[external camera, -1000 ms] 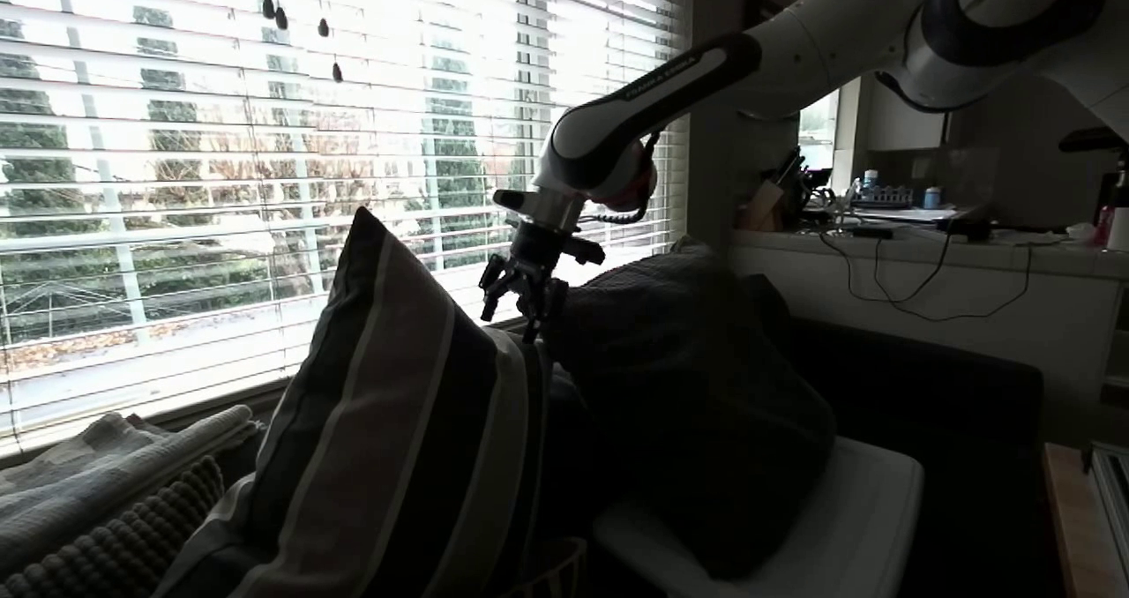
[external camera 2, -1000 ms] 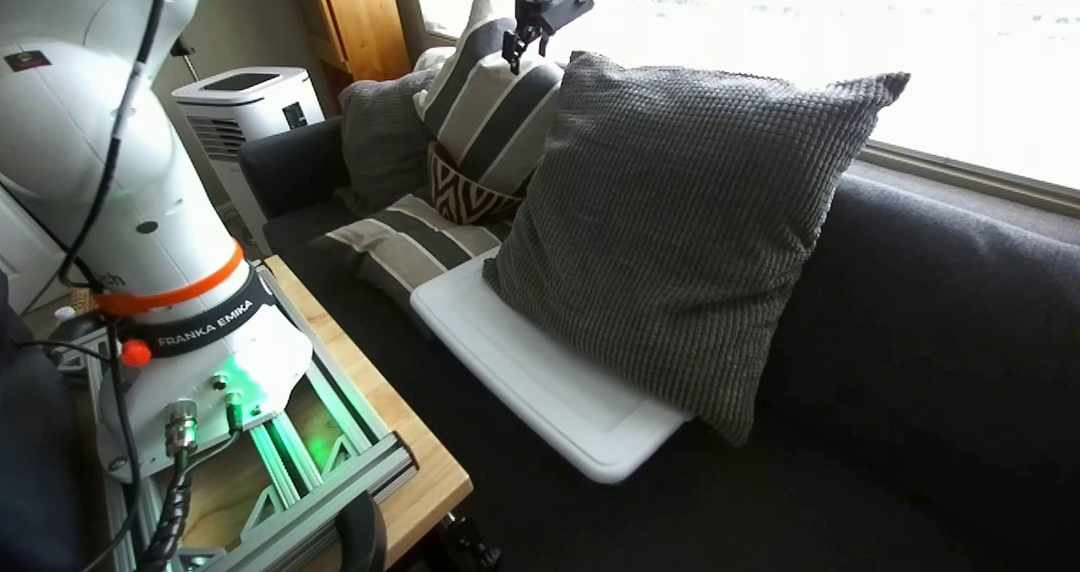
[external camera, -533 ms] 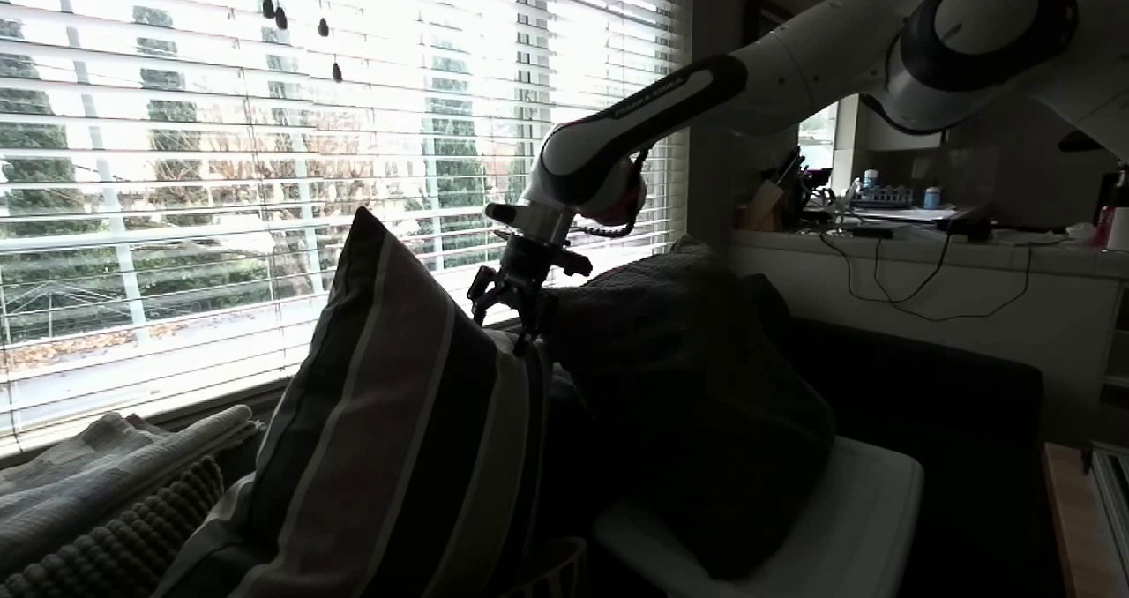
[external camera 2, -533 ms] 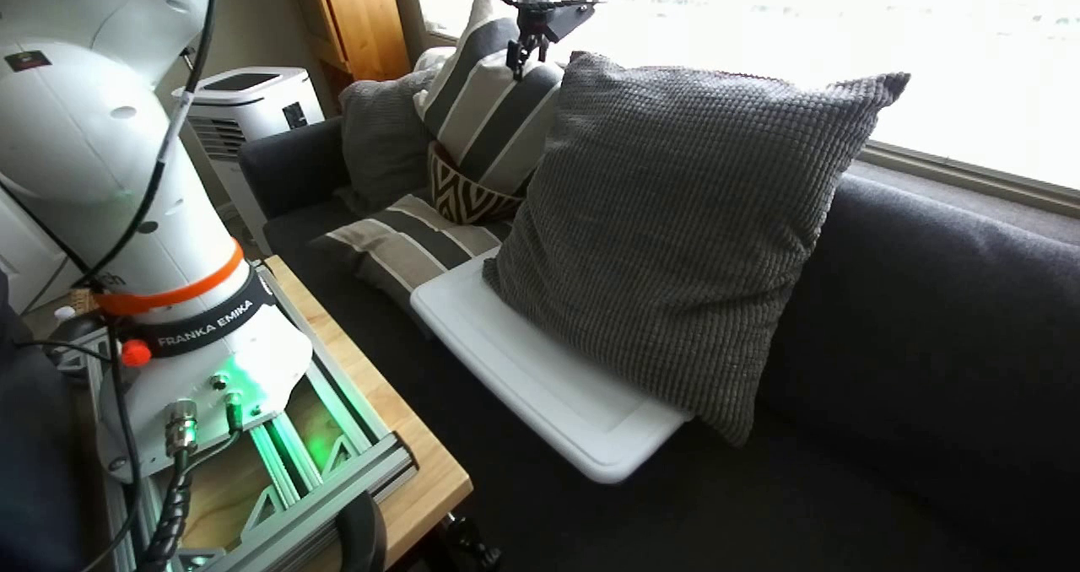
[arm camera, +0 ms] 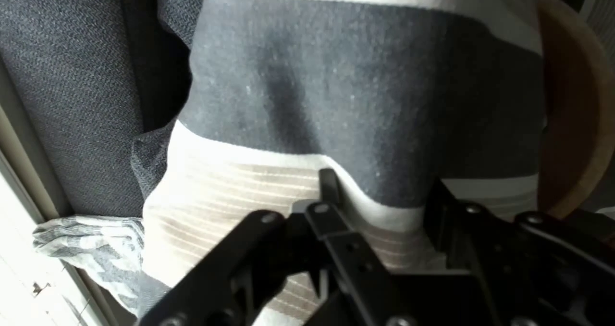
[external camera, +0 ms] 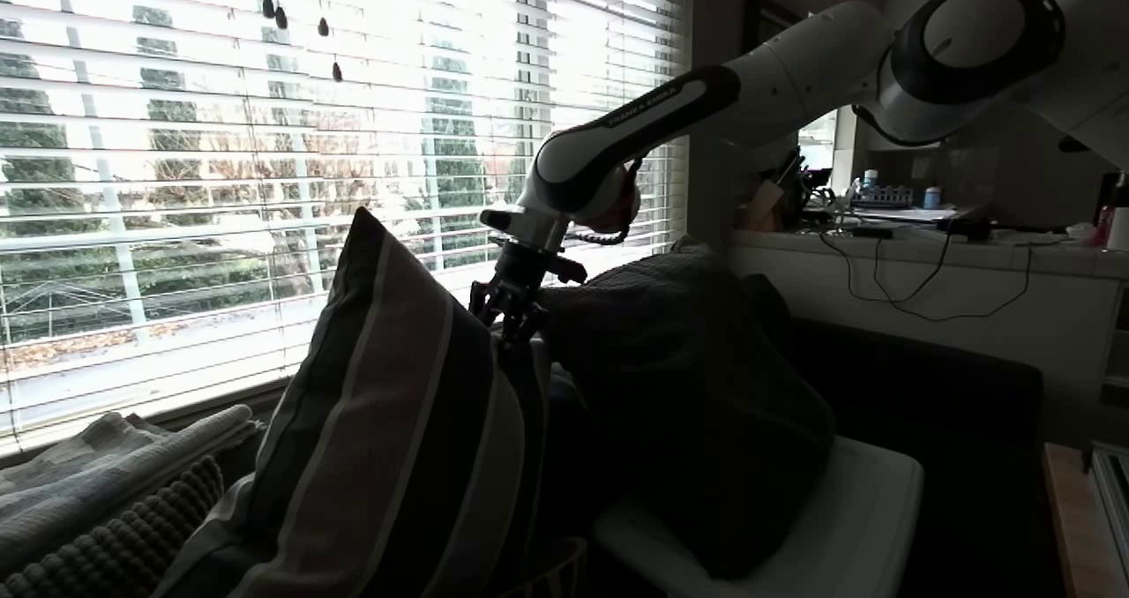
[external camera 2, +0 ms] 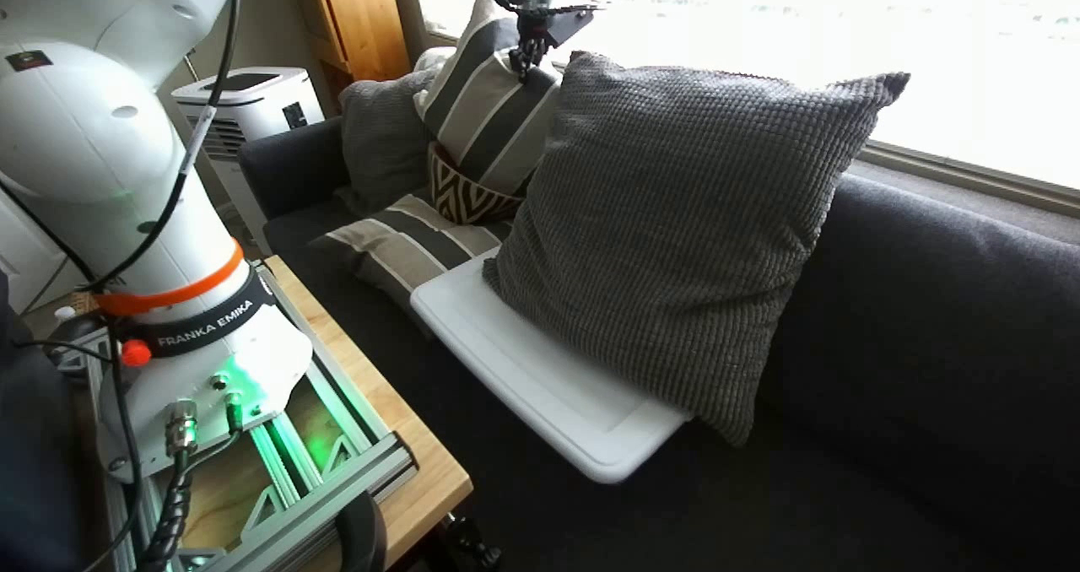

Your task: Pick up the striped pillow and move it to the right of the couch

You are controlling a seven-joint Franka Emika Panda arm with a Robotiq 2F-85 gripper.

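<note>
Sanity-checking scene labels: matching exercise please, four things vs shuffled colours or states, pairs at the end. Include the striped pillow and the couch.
Things
1. propped-up striped pillow
2. tray partly covered by the large grey cushion
3. couch
4. band around the arm's base

Colour or state
A. orange
B. fabric bunched at the gripper
C. dark charcoal
D. white

Pairs: 1-B, 2-D, 3-C, 4-A

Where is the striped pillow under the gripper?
In an exterior view, that striped pillow is upper left of centre, just left of the large grey cushion.
</note>
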